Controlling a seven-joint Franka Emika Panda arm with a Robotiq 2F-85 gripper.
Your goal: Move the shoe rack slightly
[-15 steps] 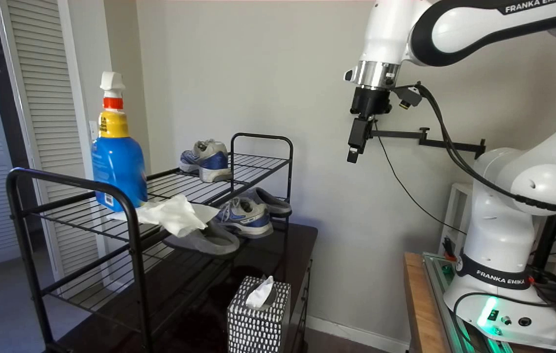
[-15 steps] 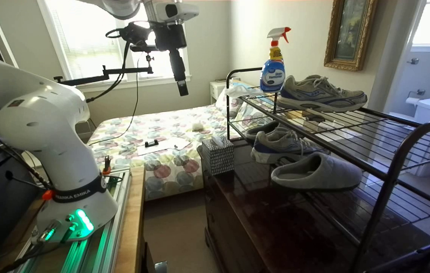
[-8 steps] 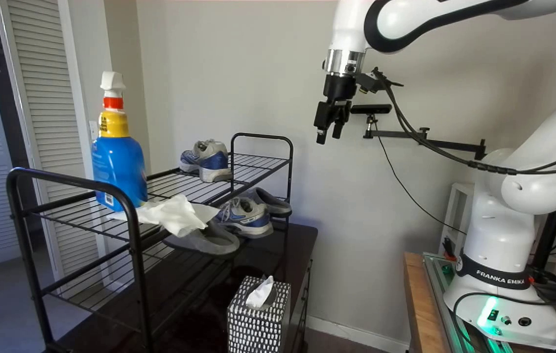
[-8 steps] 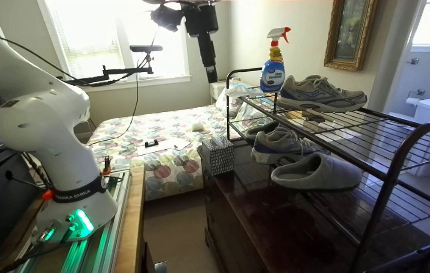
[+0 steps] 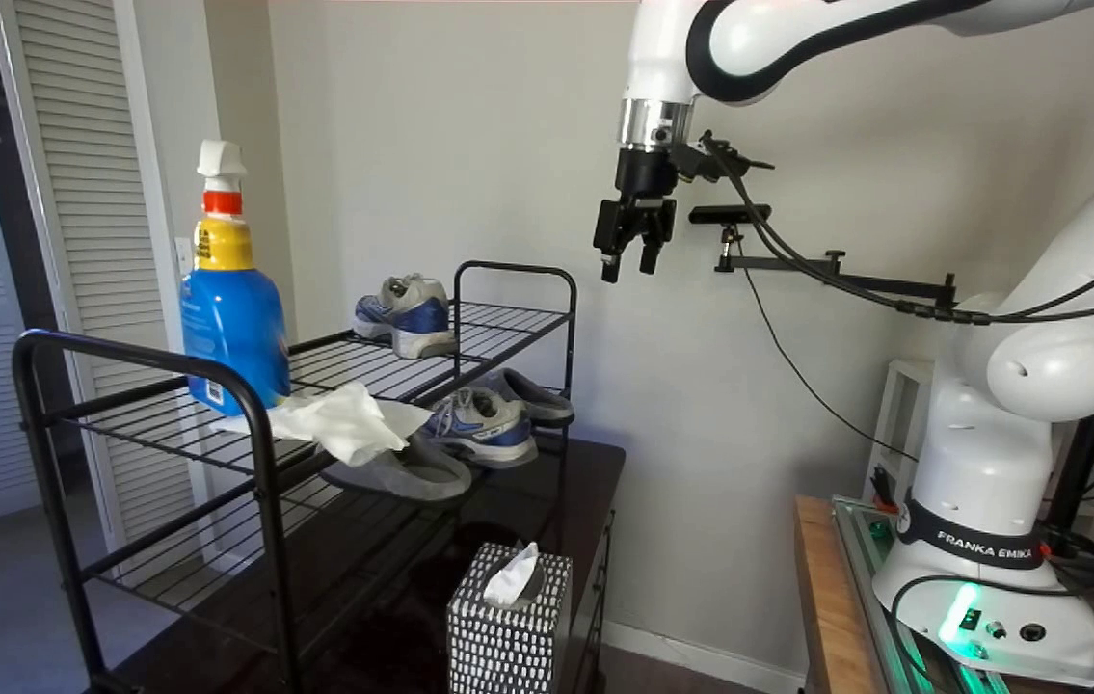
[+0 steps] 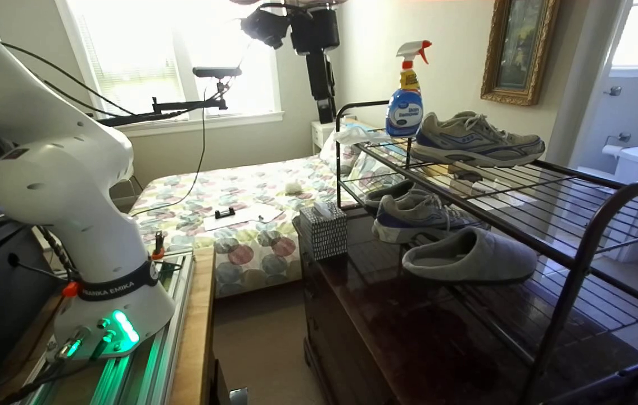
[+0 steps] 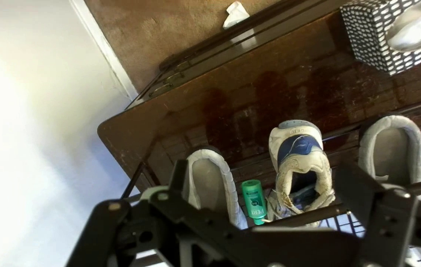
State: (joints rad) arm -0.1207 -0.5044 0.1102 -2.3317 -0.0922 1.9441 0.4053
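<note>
The shoe rack is a large black tubular-metal frame with wire-grid shelves and rounded loop ends. It stands upright on a dark dresser in both exterior views (image 5: 267, 482) (image 6: 577, 267). Part of its bar shows in the wrist view (image 7: 325, 214). My gripper (image 5: 629, 274) points down in the air, apart from the rack. In this exterior view it is right of the far end loop, with its tips near the loop's top height. It also shows in an exterior view (image 6: 326, 112). Its fingers stand apart with nothing between them. In the wrist view they hide part of the rack.
A blue spray bottle (image 5: 233, 328), a white tissue (image 5: 354, 419) and a sneaker (image 5: 416, 318) sit on the top shelf. Slippers (image 6: 470, 261) and another sneaker (image 6: 408, 222) are lower. A patterned tissue box (image 5: 508, 627) stands on the dresser (image 6: 363, 315). A wall is behind.
The gripper has moved toward the rack, leftward and slightly up in an exterior view, slowing lately. It has turned, so both separated fingers now show. The rack and its contents have not moved.
</note>
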